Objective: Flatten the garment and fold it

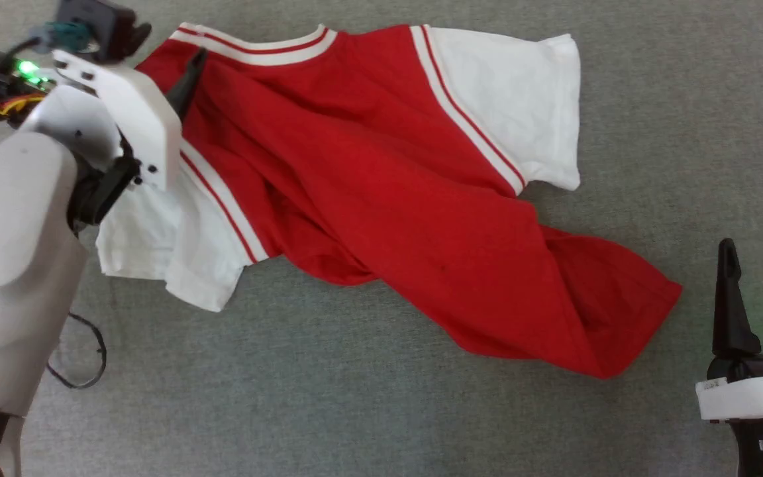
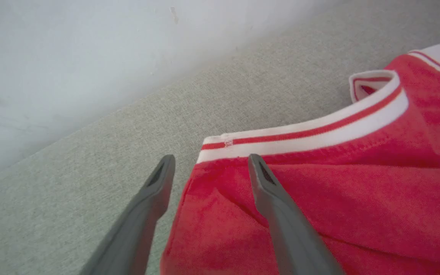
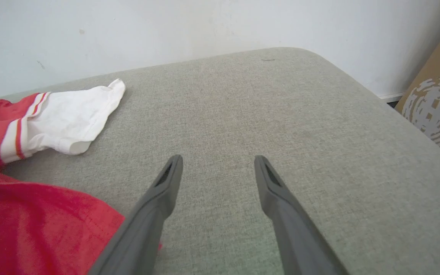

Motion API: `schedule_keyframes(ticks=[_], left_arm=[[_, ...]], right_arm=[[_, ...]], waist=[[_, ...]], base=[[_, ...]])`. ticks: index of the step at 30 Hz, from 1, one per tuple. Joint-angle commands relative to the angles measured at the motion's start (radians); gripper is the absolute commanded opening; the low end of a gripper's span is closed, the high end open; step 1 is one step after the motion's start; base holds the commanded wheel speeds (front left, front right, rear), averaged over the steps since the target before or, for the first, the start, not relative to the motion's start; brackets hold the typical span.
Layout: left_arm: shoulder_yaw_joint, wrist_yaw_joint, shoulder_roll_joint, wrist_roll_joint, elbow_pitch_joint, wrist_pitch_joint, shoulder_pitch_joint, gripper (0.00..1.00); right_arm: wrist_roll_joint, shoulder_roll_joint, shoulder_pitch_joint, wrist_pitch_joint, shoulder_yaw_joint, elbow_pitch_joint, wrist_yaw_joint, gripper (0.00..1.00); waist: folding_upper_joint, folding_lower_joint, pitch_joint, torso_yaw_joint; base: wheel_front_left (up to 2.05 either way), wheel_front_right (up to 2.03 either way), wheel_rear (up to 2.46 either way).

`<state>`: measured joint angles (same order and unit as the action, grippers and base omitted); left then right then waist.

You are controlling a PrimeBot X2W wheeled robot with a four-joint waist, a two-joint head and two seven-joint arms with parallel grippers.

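Garment [image 1: 381, 185]: red body rumpled, white sleeves, striped collar just beyond the spread, empty left gripper [image 2: 208, 162]. Right gripper [image 3: 218, 162] spread, empty, over grey fabric surface [image 3: 281, 114]; white wall [image 3: 204, 26] beyond.

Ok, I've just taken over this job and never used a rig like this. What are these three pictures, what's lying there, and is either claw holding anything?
The big picture looks down from the robot's head. The other two come from cameras on its wrists, looking along each claw's two dark fingers.

On the grey padded surface lies the garment, a red T-shirt with white sleeves, crumpled and twisted, not yet flat.

The left gripper is open at the striped collar, one finger over the red cloth, the other over the bare surface. It holds nothing yet.

The right gripper is open too, over the bare surface beside the shirt's hem, holding nothing.
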<state>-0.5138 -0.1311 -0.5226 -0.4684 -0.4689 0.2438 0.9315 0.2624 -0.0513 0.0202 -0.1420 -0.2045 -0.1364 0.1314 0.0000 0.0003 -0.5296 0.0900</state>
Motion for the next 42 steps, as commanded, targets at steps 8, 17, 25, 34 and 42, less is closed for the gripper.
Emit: schedule_keyframes(ticks=[8,17,25,34,42], left_arm=[[0.108,0.096,-0.01,-0.042,0.108,-0.173,-0.066,1.0],[0.185,0.242,-0.07,-0.106,0.364,-0.175,-0.411,1.0],[0.137,0.315,-0.062,-0.163,0.419,-0.005,-0.597,1.0],[0.09,0.286,0.0,-0.182,0.302,0.018,-0.545,1.0],[0.052,0.238,0.039,-0.206,0.224,0.056,-0.494,1.0]], right_arm=[[-0.016,0.001,-0.005,0.016,0.002,0.032,-0.001,1.0],[-0.003,0.001,0.038,0.027,-0.005,0.053,-0.001,1.0],[-0.001,0.001,0.058,0.039,-0.007,0.042,-0.001,1.0],[-0.019,0.001,0.042,0.068,-0.013,0.011,-0.001,1.0],[-0.019,0.001,0.042,0.081,-0.02,-0.003,-0.001,1.0]], waist=[[0.0,-0.0003,0.143,-0.097],[0.0,-0.0003,0.243,-0.134],[0.0,-0.0003,0.228,-0.143],[0.0,-0.0003,0.192,-0.128],[0.0,-0.0003,0.173,-0.122]], base=[[0.0,0.0,0.0],[0.0,0.0,0.0],[0.0,0.0,0.0],[0.0,0.0,0.0],[0.0,0.0,0.0]])
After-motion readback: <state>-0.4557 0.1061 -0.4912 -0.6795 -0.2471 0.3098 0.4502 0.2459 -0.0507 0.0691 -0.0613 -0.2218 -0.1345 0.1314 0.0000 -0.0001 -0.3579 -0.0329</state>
